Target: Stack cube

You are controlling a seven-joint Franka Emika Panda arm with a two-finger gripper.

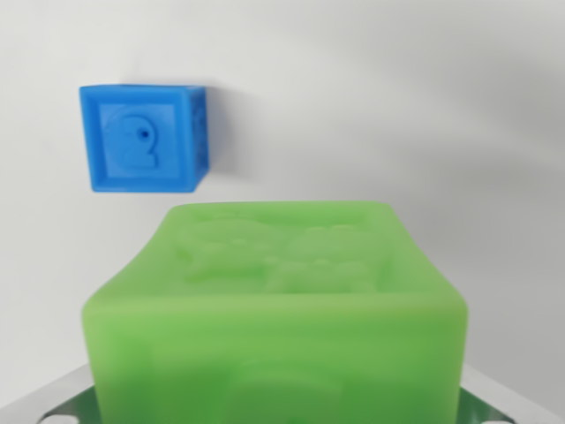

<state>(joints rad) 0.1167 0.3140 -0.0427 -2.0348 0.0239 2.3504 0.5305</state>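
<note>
Green cube [282, 309] looms close, apparently carried though fingers are hidden; centre it squarely over the blue cube [144, 137] before lowering.

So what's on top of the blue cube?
Nothing: the blue cube sits alone on the white surface, its embossed "2" face uncovered. The green cube is close to the camera, hiding what lies beneath it.

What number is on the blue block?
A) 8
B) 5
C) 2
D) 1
C: the blue block, lying on the white surface beyond the green block, has a raised 2 on the face turned toward the camera.
</note>
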